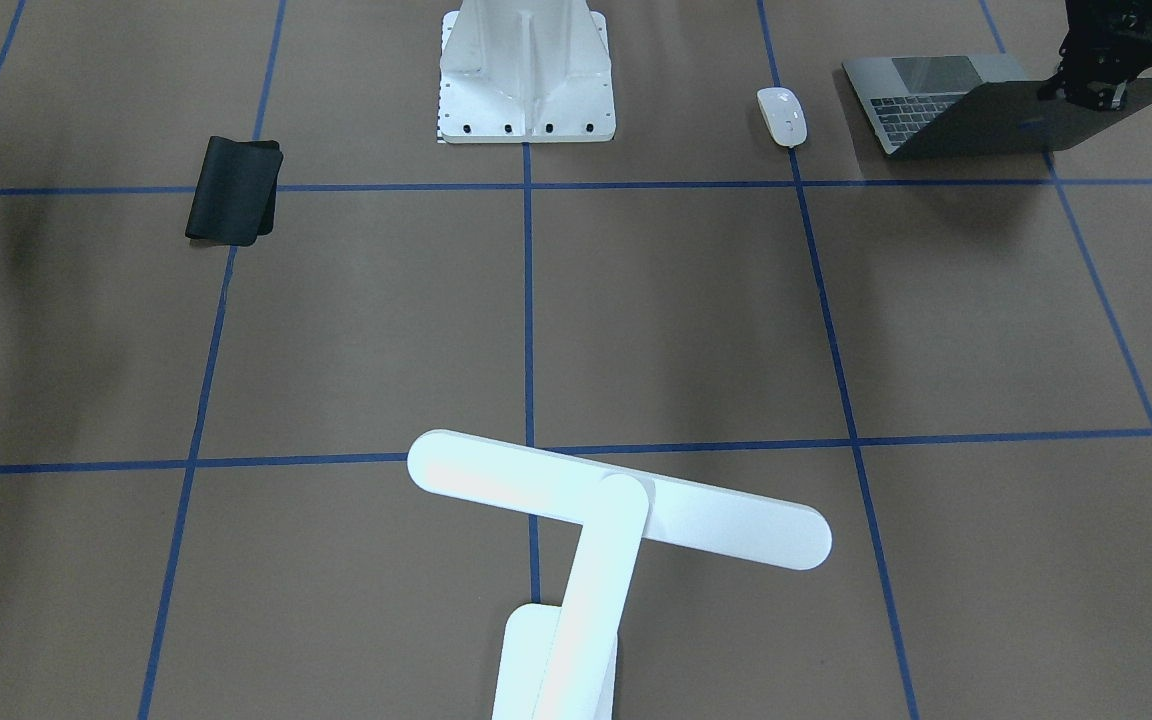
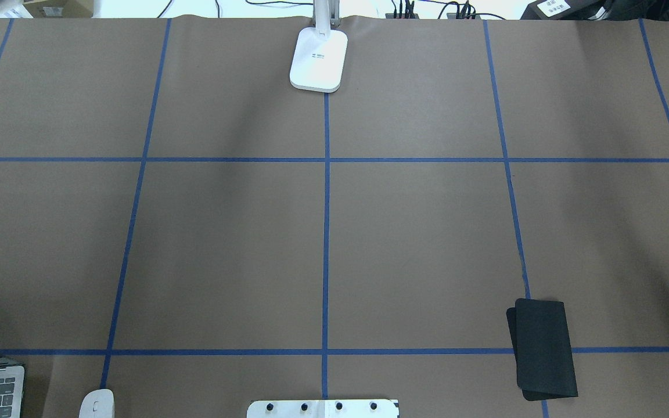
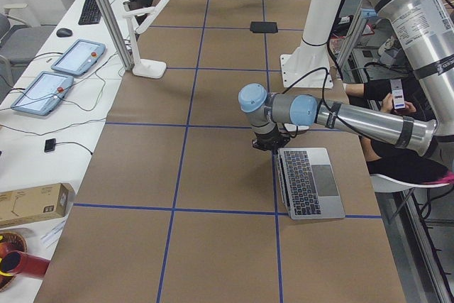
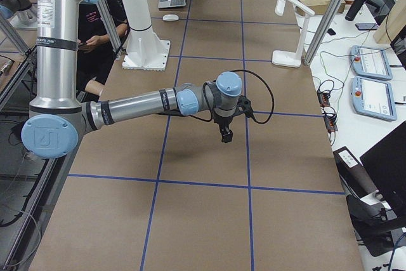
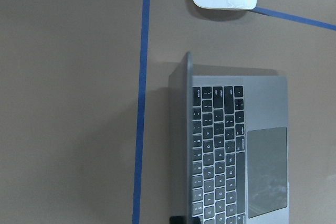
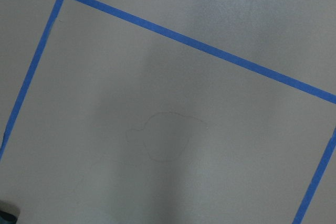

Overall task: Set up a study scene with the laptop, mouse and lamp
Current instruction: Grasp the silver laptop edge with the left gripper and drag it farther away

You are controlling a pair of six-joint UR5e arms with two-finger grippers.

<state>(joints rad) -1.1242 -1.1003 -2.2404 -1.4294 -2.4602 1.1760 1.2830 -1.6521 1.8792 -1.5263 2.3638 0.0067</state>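
Note:
The laptop (image 1: 976,110) stands open near the table edge on the robot's left, keyboard (image 5: 215,150) showing and lid (image 5: 188,129) seen edge-on in the left wrist view. My left gripper (image 1: 1086,88) is at the lid's top edge and looks shut on it. The white mouse (image 1: 782,115) lies beside the laptop, apart from it. Across the table stands the lamp (image 2: 319,58), its bar head (image 1: 616,500) over the centre line. My right gripper (image 4: 226,134) hangs above bare table, holding nothing; it is wide open.
A folded black pad (image 2: 543,348) lies on the robot's right side. The white bolted pedestal (image 1: 526,70) stands at the robot's edge. Blue tape lines grid the brown table (image 2: 416,249). A person sits beside the table (image 3: 397,97).

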